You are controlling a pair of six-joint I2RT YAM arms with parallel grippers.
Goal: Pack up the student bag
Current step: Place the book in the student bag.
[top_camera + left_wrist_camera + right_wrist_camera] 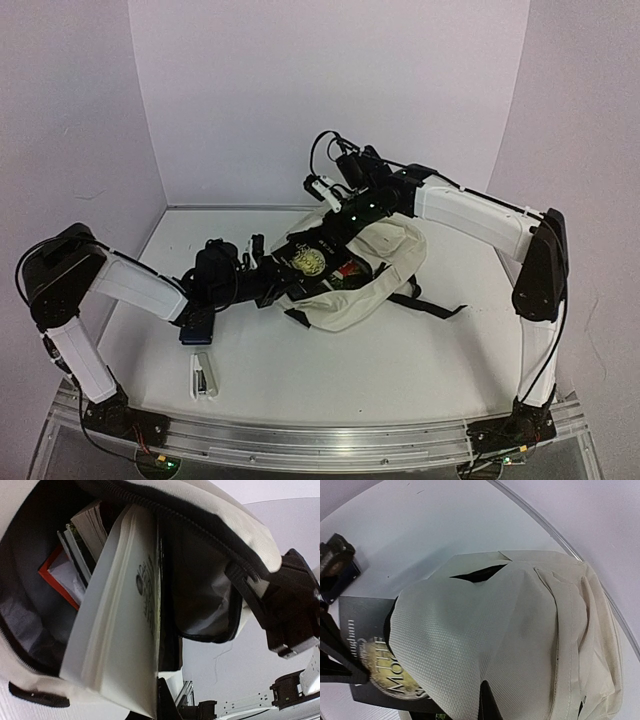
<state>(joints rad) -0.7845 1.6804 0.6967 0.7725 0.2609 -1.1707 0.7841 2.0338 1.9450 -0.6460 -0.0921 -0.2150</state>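
Locate the student bag (385, 275) at the middle of the desk (400, 370). It lies on its side with its open mouth facing the left arm.

Note that the right gripper (335, 212) has its jaws together on the cream fabric at the upper rim of the mouth and holds that rim lifted.

Note that the left gripper (262, 272) is clamped on the near edge of a dark-covered book (308, 262) with a gold medallion on its cover. The book sits partly inside the mouth.

In the left wrist view, you see the book's white page edge running into the dark-lined interior. It lies beside other books (87, 525) and a red-edged item (52, 575) that are already inside.

A white stapler (203, 375) lies on the desk near the left arm, well apart from the bag. A dark blue flat object (196, 332) lies partly under the left forearm.
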